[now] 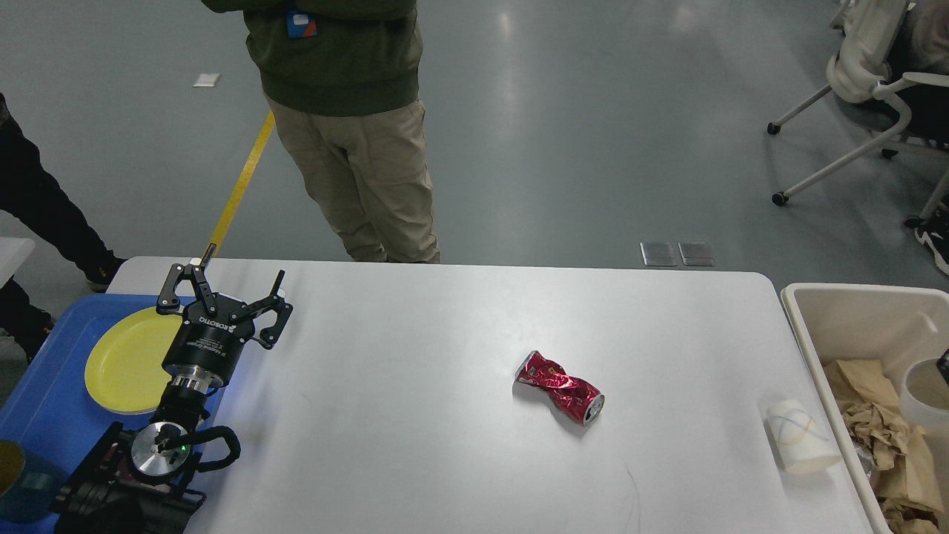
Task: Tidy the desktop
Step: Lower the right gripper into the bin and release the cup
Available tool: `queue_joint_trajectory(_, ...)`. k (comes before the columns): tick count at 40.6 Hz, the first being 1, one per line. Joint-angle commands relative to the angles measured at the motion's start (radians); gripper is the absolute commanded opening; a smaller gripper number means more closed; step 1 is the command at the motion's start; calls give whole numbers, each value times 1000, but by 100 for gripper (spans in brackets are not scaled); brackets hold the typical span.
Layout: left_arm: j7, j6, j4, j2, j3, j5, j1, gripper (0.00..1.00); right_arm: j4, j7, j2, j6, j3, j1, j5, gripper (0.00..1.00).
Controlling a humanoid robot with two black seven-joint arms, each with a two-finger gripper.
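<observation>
The white desktop point(415, 445) fills the middle of the head view. A crushed red can point(560, 387) lies on it right of centre. A white paper cup point(797, 437) lies on its side near the right edge. My left gripper point(226, 285) is open and empty above the desktop's left end, beside a yellow plate point(126, 360). Only a dark sliver of my right gripper point(945, 363) shows at the right edge. It touches a large white cup point(923, 386) above the beige bin point(808, 348). Its fingers are hidden.
A blue tray point(44, 400) left of the desktop holds the yellow plate and a dark cup point(11, 482). The beige bin holds crumpled brown paper point(882, 437). A person point(356, 148) stands behind the far edge. An office chair point(875, 81) stands at the far right.
</observation>
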Motion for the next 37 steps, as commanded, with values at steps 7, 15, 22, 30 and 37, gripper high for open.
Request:
queue_joint_trajectory(7, 0, 0, 0, 0, 0, 0, 0, 96, -247, -2, 66, -192, 215, -416, 2, 0)
queue_joint_trajectory(15, 0, 1, 0, 0, 0, 0, 0, 96, -643, -23, 218, -192, 327, -719, 16, 0)
queue_joint_trajectory(22, 0, 0, 0, 0, 0, 0, 0, 96, -777, -40, 277, -192, 396, -833, 13, 0)
queue_joint_trajectory(30, 0, 1, 0, 0, 0, 0, 0, 96, -779, -54, 292, -195, 403, -863, 15, 0)
queue_joint_trajectory(37, 0, 0, 0, 0, 0, 0, 0, 96, -780, -57, 301, -197, 403, -873, 15, 0)
